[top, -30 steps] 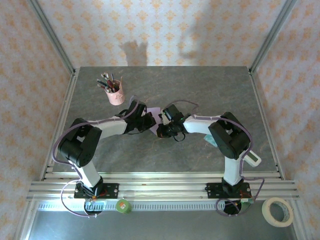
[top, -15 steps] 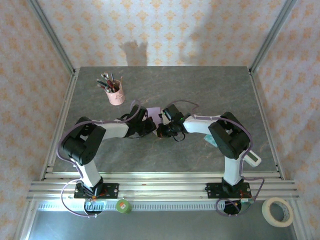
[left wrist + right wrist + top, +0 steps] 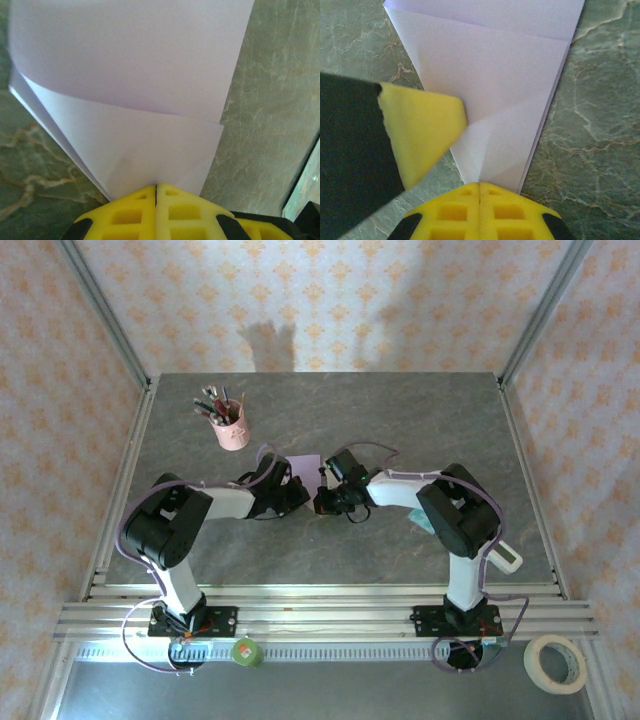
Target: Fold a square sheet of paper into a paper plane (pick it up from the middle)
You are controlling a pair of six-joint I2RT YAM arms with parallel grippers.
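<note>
The pale lilac sheet of paper (image 3: 306, 464) lies on the table, folded into layered flaps. In the right wrist view the paper (image 3: 490, 75) tapers like a paper plane, its narrow end at my right gripper (image 3: 479, 183). That gripper is shut, its yellow tips resting on the narrow end. My left gripper (image 3: 156, 186) is shut too, its tips against the paper's (image 3: 130, 75) lower flap edge. One left fingertip (image 3: 422, 132) shows in the right wrist view, touching the paper's side. From above, the left gripper (image 3: 296, 491) and the right gripper (image 3: 322, 502) meet just below the paper.
A pink pen cup (image 3: 231, 428) stands at the back left. A teal-and-white packet (image 3: 424, 523) lies under the right arm, with a white device (image 3: 506, 558) near the right edge. A tape roll (image 3: 556, 662) and a green object (image 3: 246, 651) sit beyond the front rail.
The left gripper has moved down over the paper. More lilac paper shows around it, and what shows lies flatter. The right arm has barely moved.
</note>
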